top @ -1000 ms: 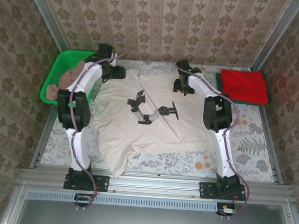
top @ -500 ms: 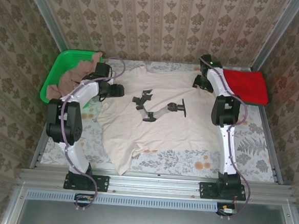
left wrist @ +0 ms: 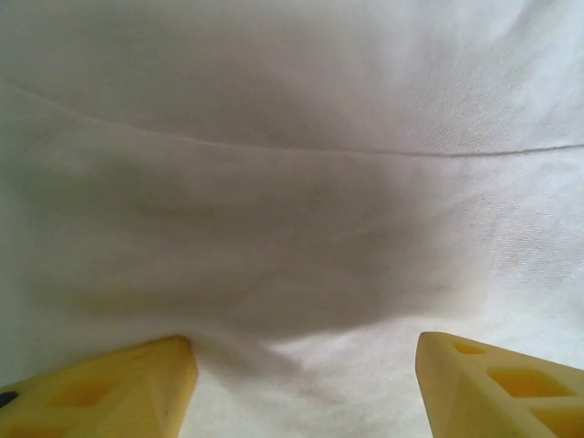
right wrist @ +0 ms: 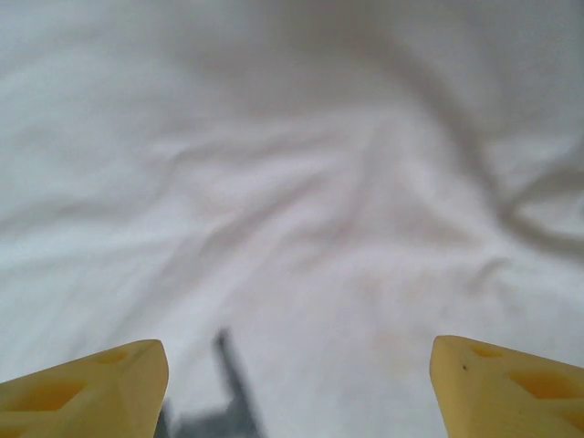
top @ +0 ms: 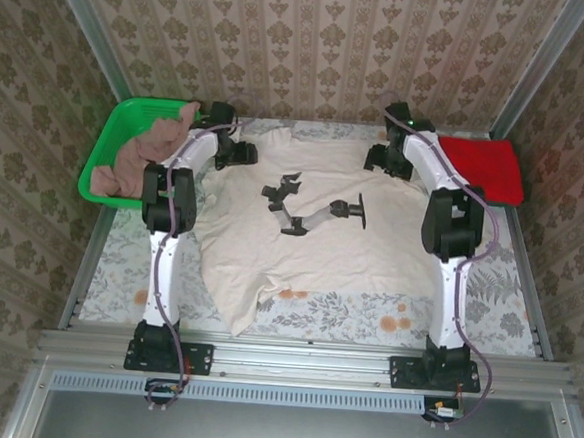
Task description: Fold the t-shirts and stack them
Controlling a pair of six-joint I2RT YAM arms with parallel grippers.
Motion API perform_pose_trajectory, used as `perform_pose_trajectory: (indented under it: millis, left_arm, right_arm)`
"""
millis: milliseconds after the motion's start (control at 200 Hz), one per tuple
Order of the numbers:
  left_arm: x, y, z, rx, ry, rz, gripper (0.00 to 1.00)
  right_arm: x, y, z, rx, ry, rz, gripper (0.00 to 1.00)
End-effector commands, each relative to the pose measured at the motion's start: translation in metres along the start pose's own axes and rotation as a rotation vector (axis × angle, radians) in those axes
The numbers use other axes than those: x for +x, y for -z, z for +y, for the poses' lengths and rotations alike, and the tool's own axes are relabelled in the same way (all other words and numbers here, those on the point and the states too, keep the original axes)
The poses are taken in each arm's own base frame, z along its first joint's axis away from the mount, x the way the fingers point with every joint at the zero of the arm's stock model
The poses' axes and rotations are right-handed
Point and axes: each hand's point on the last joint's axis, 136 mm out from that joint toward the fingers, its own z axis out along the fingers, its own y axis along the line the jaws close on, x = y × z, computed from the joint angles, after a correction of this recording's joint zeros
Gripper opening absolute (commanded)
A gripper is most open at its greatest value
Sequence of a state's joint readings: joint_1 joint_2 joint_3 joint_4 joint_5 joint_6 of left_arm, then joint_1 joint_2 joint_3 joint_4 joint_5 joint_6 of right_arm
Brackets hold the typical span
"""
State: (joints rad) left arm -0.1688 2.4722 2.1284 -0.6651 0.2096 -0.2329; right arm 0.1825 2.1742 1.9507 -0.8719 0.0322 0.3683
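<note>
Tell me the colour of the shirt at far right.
The shirt is bright red; top view shows it best.

The left gripper point(left wrist: 306, 391) sits jaws wide, yellow fingertips point(left wrist: 109, 394) in both lower corners, close over the cream t-shirt point(left wrist: 292, 137); one crease point(left wrist: 301, 151) crosses the upper frame.

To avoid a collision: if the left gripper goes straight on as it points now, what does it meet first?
The cream t-shirt. In the left wrist view its cloth lies ahead of the left gripper, past the open fingers; probably close, but depth is unclear.
</note>
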Motion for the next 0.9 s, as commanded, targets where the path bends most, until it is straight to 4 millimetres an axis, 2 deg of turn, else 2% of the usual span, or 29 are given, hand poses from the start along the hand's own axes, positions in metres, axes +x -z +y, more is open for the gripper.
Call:
perform_pose_trajectory:
  millis: [0, 85, 95, 100, 115, 190, 255, 330, 410, 485, 590, 685, 780, 895]
  left_arm:
    - [0.02, 0.008, 0.026, -0.021, 0.073, 0.089, 0.69]
    - [0.01, 0.037, 0.009, 0.015, 0.046, 0.032, 0.74]
    - [0.009, 0.041, 0.006, 0.018, 0.039, 0.025, 0.75]
    - [0.008, 0.043, 0.005, 0.019, 0.037, 0.02, 0.76]
    - [0.007, 0.049, 0.0, 0.024, 0.028, 0.01, 0.77]
    - [0.003, 0.082, -0.02, 0.048, -0.011, -0.038, 0.85]
    - [0.004, 0.113, -0.035, 0.062, -0.04, -0.09, 0.99]
    - [0.012, 0.145, -0.041, 0.054, -0.042, -0.153, 1.0]
    - [0.029, 0.172, -0.04, 0.049, -0.023, -0.193, 1.0]
    - [0.054, 0.19, -0.038, 0.043, -0.009, -0.21, 1.0]
    - [0.094, 0.206, -0.031, 0.036, 0.015, -0.223, 1.0]
    - [0.135, 0.208, -0.019, 0.023, 0.067, -0.213, 1.0]
    - [0.169, 0.208, -0.007, 0.025, 0.135, -0.215, 1.0]
    - [0.198, 0.211, 0.008, 0.032, 0.207, -0.211, 1.0]
  right_arm:
    - [0.04, 0.054, 0.061, -0.173, 0.249, -0.136, 0.76]
    - [0.098, 0.075, 0.112, -0.342, 0.454, -0.243, 0.69]
    - [0.099, 0.084, 0.121, -0.373, 0.475, -0.275, 0.68]
    - [0.11, 0.078, 0.119, -0.373, 0.486, -0.25, 0.68]
    - [0.117, 0.087, 0.132, -0.416, 0.521, -0.277, 0.67]
    - [0.185, 0.095, 0.168, -0.556, 0.704, -0.276, 0.66]
    - [0.241, 0.097, 0.19, -0.612, 0.865, -0.257, 0.64]
    - [0.296, 0.098, 0.209, -0.627, 1.021, -0.22, 0.6]
    - [0.337, 0.096, 0.22, -0.632, 1.131, -0.181, 0.51]
    - [0.359, 0.088, 0.22, -0.619, 1.178, -0.16, 0.42]
    - [0.368, 0.076, 0.219, -0.589, 1.19, -0.141, 0.47]
    - [0.366, 0.067, 0.225, -0.54, 1.224, -0.163, 0.49]
    - [0.371, 0.059, 0.234, -0.523, 1.27, -0.157, 0.47]
    - [0.379, 0.046, 0.239, -0.473, 1.332, -0.136, 0.43]
